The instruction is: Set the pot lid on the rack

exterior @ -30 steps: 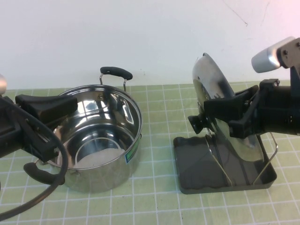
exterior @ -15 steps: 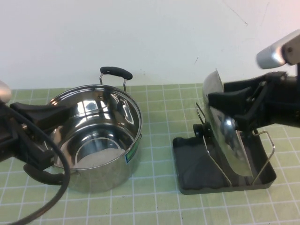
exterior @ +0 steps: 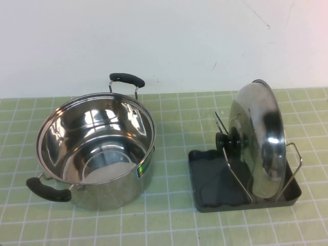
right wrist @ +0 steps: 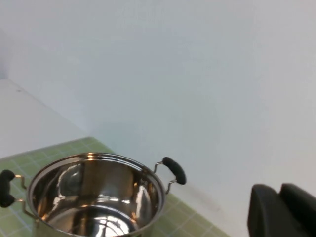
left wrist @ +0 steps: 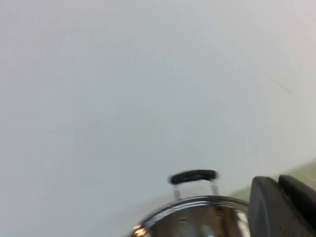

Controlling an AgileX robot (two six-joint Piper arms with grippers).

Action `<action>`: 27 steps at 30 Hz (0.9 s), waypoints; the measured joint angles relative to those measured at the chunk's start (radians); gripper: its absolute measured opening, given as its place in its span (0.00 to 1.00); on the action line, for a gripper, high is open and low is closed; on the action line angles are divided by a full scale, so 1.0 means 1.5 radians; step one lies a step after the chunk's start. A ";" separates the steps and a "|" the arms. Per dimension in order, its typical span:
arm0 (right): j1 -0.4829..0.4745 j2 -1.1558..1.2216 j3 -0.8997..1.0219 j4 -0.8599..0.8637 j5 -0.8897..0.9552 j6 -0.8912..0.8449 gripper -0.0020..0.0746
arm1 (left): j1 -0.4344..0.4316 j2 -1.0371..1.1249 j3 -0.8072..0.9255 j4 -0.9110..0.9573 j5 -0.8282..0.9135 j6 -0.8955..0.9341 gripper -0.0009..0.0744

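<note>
The pot lid (exterior: 259, 138), a shiny steel dome, stands on edge in the rack (exterior: 210, 202). It leans between the silver wire loops, and its black knob (exterior: 228, 142) faces the pot. Nothing holds it. The rack is a dark grey tray on the right of the green checked mat. Neither arm shows in the high view. My left gripper (left wrist: 284, 207) shows only as a dark shape at the corner of the left wrist view, above the pot's rim. My right gripper (right wrist: 281, 212) shows the same way in the right wrist view, far from the pot and facing the white wall.
The deep steel pot (exterior: 97, 148) with two black handles stands open on the left of the mat; it also shows in the right wrist view (right wrist: 94, 195) and in the left wrist view (left wrist: 197, 217). A white wall rises behind the table.
My right gripper let go of the pot lid, which now leans alone in the rack. Both arms have pulled back out of the high view.
</note>
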 joint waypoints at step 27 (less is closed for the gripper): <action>0.000 -0.213 0.180 0.080 -0.043 -0.075 0.07 | 0.001 -0.224 0.231 0.000 -0.133 -0.050 0.01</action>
